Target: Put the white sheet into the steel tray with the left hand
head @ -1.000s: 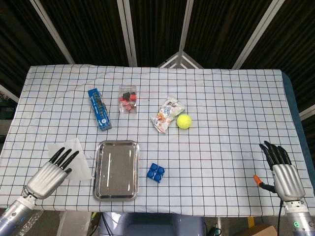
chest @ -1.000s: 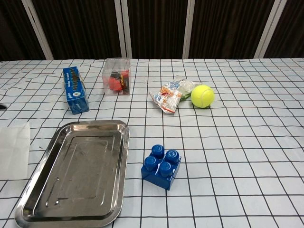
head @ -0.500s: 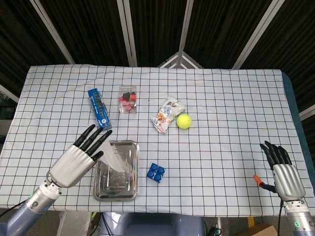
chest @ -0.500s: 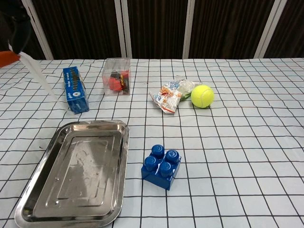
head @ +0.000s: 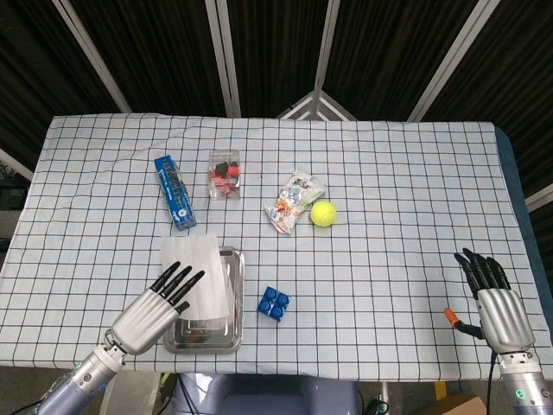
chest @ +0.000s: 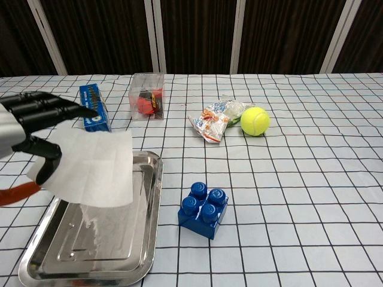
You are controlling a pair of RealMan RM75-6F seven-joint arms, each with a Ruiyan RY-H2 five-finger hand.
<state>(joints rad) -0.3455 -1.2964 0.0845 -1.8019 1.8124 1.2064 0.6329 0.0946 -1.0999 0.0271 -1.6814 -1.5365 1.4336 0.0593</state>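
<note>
left hand (head: 158, 307) pinches white sheet (chest: 90, 164) over steel tray (chest: 144, 251) | right hand (head: 497, 304) spread, holding nothing

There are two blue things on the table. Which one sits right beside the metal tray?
The blue toy brick with round studs on top. It lies just right of the steel tray. The other, a long blue box, lies farther back, behind the left hand.

White sheet (chest: 93, 165), thin, flat, slightly tilted, lower left of chest view, held above the tray's upper part, overhanging its far left rim. Steel tray (chest: 128, 251), rectangular, shiny, rounded corners, flat on the checked cloth, lower left, mostly bare inside.
</note>
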